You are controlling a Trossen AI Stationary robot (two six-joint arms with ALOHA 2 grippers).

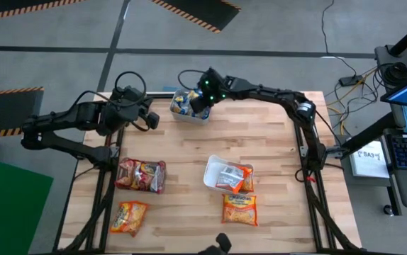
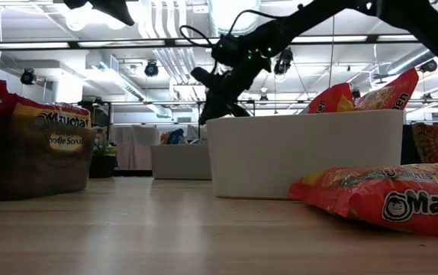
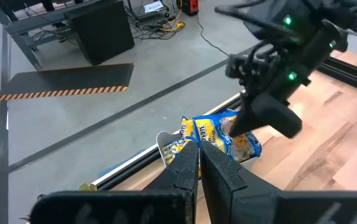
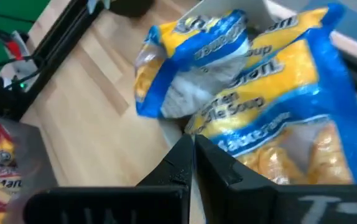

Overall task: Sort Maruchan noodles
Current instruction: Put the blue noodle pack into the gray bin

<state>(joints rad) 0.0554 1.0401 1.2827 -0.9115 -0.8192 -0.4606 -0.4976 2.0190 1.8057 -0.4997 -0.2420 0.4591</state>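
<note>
Two loose orange packets (image 1: 239, 209) lay crinkled on the near edge of the pale wood table (image 1: 182, 149), and at the far edge the right gripper (image 1: 198, 101), fingers pressed shut and empty, hovered over blue-and-yellow packets (image 1: 184, 104) in their opaque tray (image 1: 188, 113), while the left gripper (image 1: 152, 120), shut too, waited left.

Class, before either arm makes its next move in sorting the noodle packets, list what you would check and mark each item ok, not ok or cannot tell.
1. Right tool over far tray of blue-and-yellow packets: ok.
2. Right tool empty and shut: ok.
3. Left tool shut, waiting at table's far left edge: ok.
4. Orange packet loose outside white tray: not ok.
5. Second orange packet loose near front: not ok.
6. Blue-and-yellow packets fully inside tray: cannot tell.
</note>
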